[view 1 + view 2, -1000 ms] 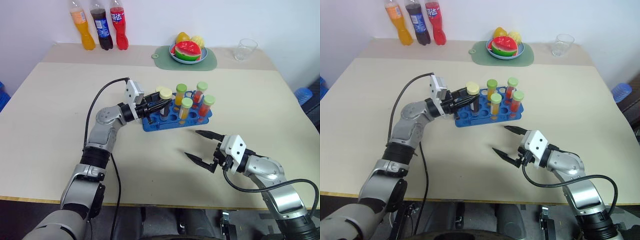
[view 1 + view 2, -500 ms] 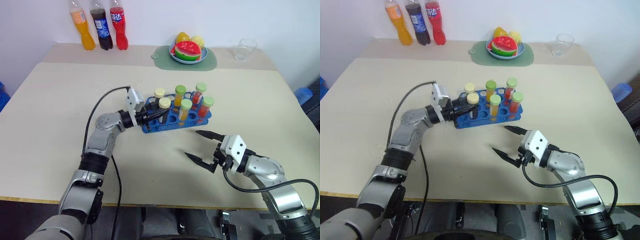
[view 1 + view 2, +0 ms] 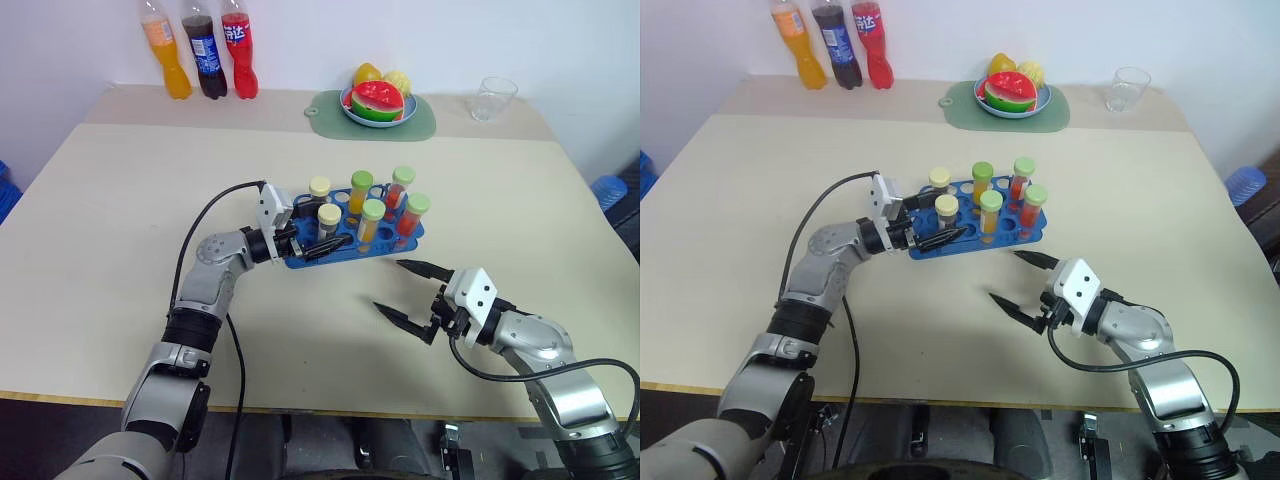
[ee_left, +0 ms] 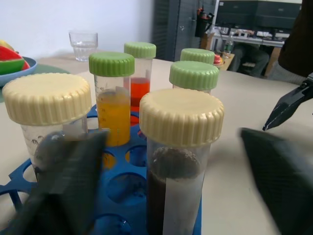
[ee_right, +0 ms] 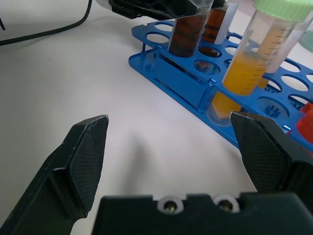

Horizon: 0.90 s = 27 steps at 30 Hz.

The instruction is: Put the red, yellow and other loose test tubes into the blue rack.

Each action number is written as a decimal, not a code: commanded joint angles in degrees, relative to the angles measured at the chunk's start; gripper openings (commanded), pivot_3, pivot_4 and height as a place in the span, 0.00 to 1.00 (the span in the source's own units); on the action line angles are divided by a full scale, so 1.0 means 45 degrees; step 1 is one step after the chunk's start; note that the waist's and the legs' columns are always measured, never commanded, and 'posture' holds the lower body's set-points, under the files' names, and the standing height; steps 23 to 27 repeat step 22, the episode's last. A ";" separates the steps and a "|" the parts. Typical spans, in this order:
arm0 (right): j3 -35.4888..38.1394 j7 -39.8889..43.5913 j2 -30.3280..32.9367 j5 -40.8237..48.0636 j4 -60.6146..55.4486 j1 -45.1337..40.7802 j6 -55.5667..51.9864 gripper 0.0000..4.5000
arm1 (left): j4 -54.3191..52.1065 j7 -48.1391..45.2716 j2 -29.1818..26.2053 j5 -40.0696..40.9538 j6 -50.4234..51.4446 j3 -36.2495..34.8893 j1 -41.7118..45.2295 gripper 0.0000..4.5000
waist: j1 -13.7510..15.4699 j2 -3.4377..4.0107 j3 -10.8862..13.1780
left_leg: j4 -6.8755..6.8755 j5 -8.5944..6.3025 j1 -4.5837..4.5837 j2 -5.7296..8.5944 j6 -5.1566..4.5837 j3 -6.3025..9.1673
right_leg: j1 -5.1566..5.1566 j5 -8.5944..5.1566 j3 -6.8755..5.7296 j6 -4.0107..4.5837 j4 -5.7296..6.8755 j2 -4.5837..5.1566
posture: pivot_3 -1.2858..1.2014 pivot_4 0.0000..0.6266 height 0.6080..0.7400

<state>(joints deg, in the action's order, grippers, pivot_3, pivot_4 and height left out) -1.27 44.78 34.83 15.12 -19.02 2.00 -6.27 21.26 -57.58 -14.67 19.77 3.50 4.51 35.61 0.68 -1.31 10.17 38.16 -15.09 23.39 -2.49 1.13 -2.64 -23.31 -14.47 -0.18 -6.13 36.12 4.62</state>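
Nearest, the right gripper (image 3: 402, 290) hovers just above the beige table (image 3: 110, 240) with its two black fingers spread wide, holding nothing, a little near and right of the blue rack (image 3: 345, 238). The left gripper (image 3: 312, 232) sits at the rack's left end, fingers parted either side of a cream-capped tube of dark liquid (image 3: 328, 222) that stands in a hole, not clamped. Five more capped tubes stand upright in the rack: another cream-capped one (image 3: 319, 190), and green-capped yellow-orange (image 3: 371, 219) and red ones (image 3: 411, 214). Far off stand a fruit bowl (image 3: 376, 103), a clear glass (image 3: 492, 98) and three soda bottles (image 3: 203, 50).
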 commanded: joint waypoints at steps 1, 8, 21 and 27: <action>0.0489 -0.0107 0.0012 0.0336 -0.0623 0.0181 -0.0072 0.98 | -0.1408 0.0093 -0.0155 0.0771 0.0305 -0.0711 -0.0071 1.00 | -0.0001 0.0000 0.0000 | 0.0000 0.0000 0.0000 -0.0001 0.0000 0.0000 | 0.0000 0.0000 0.0000 0.0000 0.0001 0.0000 | 0.52 0.24 1.00; 0.1050 -0.0225 0.0140 0.0548 -0.1121 0.0945 -0.0223 0.98 | -0.4110 0.1447 -0.0957 0.1664 0.0998 -0.2338 -0.1142 1.00 | -0.0010 0.0002 0.0001 | -0.0004 0.0000 -0.0003 -0.0008 0.0001 0.0000 | -0.0001 0.0001 0.0001 -0.0001 0.0003 0.0000 | 0.52 0.24 1.00; 0.4066 -0.0142 0.0574 0.1521 -0.2646 0.4244 -0.0731 0.98 | -0.6090 -0.0601 -0.5905 0.2782 0.3046 -0.4557 -0.5954 1.00 | 0.0017 0.0009 0.0004 | -0.0013 -0.0003 -0.0007 -0.0038 0.0005 -0.0020 | -0.0004 -0.0025 0.0001 0.0052 -0.0011 0.0011 | 0.52 0.24 1.00; 0.4121 -0.0121 0.0584 0.1540 -0.2730 0.4359 -0.0743 0.98 | -0.6164 -0.0648 -0.6132 0.2791 0.3329 -0.4571 -0.6190 1.00 | 0.0017 0.0009 0.0004 | -0.0012 -0.0003 -0.0010 -0.0039 0.0006 -0.0022 | -0.0002 -0.0024 0.0001 0.0054 -0.0011 0.0013 | 0.52 0.24 1.00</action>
